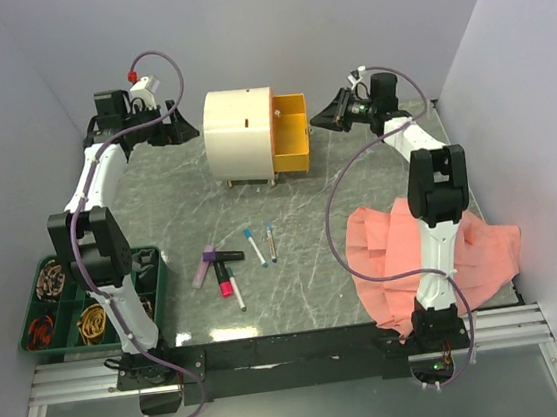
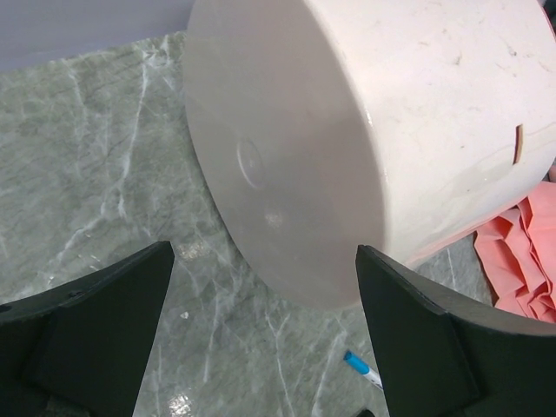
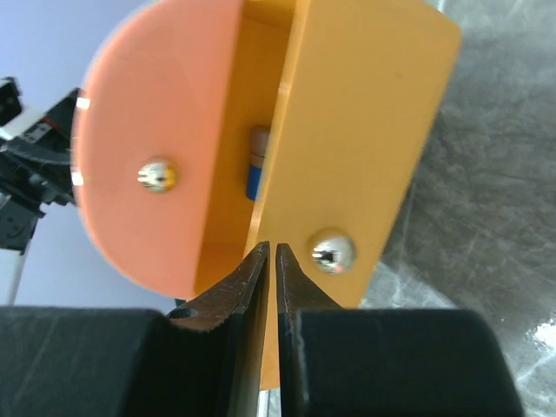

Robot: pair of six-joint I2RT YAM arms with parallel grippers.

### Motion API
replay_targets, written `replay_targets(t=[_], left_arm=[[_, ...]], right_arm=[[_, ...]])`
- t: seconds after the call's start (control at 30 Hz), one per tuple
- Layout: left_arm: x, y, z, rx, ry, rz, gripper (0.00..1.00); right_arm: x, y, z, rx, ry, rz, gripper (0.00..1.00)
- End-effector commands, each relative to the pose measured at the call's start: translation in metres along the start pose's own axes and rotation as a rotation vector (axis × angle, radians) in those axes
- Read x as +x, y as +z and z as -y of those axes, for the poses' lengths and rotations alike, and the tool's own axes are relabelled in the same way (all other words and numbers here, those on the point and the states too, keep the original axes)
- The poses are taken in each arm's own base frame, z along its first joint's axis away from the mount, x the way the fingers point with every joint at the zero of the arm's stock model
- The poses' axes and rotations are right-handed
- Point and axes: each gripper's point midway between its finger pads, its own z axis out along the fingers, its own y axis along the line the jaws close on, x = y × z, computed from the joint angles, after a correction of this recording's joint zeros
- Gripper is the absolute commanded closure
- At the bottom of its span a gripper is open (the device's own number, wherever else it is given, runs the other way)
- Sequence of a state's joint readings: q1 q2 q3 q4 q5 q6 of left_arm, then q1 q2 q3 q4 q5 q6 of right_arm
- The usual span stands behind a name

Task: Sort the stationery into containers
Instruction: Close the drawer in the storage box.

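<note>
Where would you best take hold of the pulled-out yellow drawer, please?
By the small round knob on the front of the yellow drawer, coming head-on from the right of the cream cabinet: that front is flat and faces right, so only the knob protrudes.

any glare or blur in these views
Right wrist: bright glint on the near drawer knob, and the table behind is blurred. Left wrist: soft sheen on the cream cabinet. Top external: bright glare patches on the table's front edge, left of centre.
</note>
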State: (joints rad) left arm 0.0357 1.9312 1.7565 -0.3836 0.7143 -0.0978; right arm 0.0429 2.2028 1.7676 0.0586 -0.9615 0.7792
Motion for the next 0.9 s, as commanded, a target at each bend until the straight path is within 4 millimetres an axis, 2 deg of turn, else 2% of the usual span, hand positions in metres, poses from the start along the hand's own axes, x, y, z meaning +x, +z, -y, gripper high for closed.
replay_targets(t=[0.0,0.13,0.4,0.77,0.87], left_arm=[[-0.01,0.003,0.016,0.057,0.044,0.022,0.07],[-0.009,0.005,0.019,0.062,0.048,0.017,0.07],[-0.007,0.005,0.022,0.064,0.06,0.014,0.07],[-0.005,0.002,0.022,0.055,0.07,0.006,0.06],[-0.002,0.006,0.034,0.071,0.082,-0.002,0.06]], right_arm=[[0.0,0.012,-0.007,-0.015,-0.038,-0.007,0.85],[0.003,0.017,-0.006,-0.02,-0.034,-0.016,0.85],[0.016,0.04,-0.026,-0.067,-0.046,-0.05,0.84],[0.036,0.065,-0.037,-0.094,-0.032,-0.094,0.83],[0.04,0.07,-0.038,-0.094,-0.027,-0.101,0.83]])
